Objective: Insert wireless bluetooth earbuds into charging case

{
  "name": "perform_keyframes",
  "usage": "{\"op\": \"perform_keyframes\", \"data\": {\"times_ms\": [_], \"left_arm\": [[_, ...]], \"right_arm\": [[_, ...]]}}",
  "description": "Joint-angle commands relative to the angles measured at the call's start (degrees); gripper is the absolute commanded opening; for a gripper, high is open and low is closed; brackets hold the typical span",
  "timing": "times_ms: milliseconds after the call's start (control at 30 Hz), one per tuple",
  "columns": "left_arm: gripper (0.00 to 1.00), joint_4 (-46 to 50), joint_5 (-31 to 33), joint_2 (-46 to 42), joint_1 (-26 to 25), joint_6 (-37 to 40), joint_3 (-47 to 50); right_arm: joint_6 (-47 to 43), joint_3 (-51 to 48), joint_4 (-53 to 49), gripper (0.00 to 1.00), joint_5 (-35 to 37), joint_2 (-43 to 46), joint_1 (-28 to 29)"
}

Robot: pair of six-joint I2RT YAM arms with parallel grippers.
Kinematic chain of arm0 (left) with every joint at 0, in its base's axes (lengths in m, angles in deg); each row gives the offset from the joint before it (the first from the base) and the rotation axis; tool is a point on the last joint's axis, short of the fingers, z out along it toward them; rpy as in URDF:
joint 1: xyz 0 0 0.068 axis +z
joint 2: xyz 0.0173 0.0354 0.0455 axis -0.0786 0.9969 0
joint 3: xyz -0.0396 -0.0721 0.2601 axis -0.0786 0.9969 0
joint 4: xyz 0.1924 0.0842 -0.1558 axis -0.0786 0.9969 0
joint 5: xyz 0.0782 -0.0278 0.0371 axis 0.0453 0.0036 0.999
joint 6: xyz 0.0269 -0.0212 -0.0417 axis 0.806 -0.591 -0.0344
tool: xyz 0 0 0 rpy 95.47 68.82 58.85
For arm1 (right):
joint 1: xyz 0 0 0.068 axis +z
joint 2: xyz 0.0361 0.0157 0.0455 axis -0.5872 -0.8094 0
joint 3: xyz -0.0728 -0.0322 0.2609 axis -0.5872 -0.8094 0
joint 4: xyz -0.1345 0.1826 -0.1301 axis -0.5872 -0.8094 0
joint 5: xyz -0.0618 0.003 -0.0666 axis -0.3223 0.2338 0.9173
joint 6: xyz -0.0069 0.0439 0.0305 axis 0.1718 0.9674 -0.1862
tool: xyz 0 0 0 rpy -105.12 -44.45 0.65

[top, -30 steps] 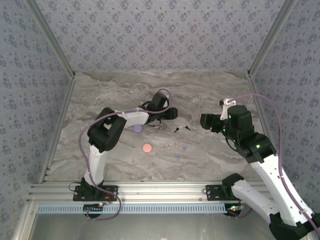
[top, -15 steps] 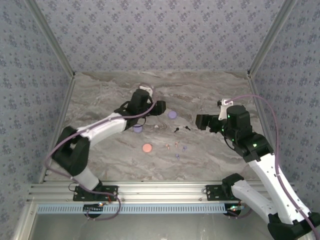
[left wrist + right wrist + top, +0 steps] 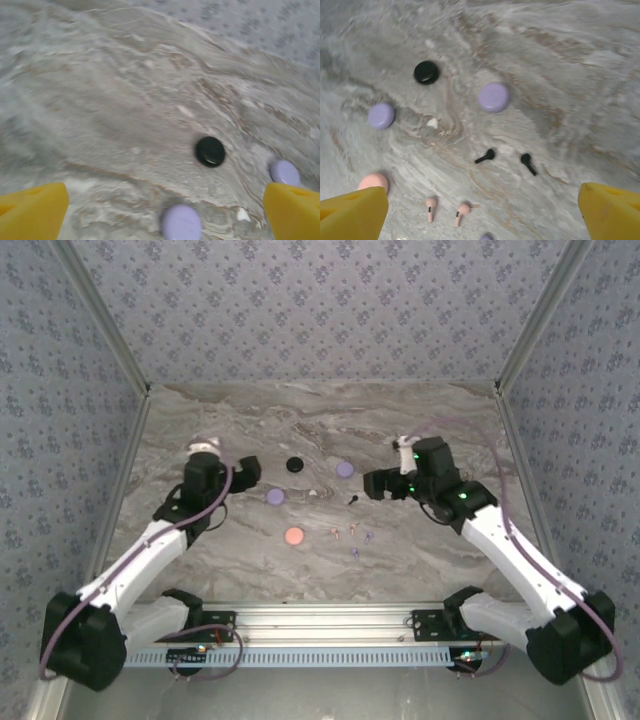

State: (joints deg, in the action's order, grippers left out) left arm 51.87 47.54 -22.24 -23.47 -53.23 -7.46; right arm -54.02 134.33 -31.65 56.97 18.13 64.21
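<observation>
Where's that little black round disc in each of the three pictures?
Top external: black disc just left of centre.
Left wrist: black disc right of centre.
Right wrist: black disc upper left.
Shared landmark: a lilac disc lies to its right in all three.

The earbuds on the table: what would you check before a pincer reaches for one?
1. Right pincer open and empty: ok.
2. Left pincer open and empty: ok.
3. Two black earbuds lying apart, nothing touching them: ok.
4. Two pink earbuds lying side by side, not touching: ok.
5. Black disc open to take a bud: no.
</observation>
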Motion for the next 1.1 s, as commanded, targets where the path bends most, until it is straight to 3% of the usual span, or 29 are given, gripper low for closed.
{"op": "perform_keyframes", "data": {"times_ms": [0,200,500,1067], "left_arm": [[0.99,0.70,-9.19,-4.69,6.24,-4.70,2.40],[0.99,4.41,-15.12,-8.20,14.04,-4.00,3.16],[0.99,5.24,-19.87,-11.07,20.40,-4.85,5.59],[0.99,5.25,-20.75,-11.86,21.98,-5.78,6.45]], "right_arm": [[-9.20,5.66,0.77,1.00,1.49,-6.43,4.76],[-14.60,21.62,-7.41,1.00,3.62,-25.41,13.21],[-20.46,41.57,-14.84,0.93,3.92,-49.96,21.45],[-22.89,60.86,-20.36,0.86,4.72,-71.14,24.41]]}}
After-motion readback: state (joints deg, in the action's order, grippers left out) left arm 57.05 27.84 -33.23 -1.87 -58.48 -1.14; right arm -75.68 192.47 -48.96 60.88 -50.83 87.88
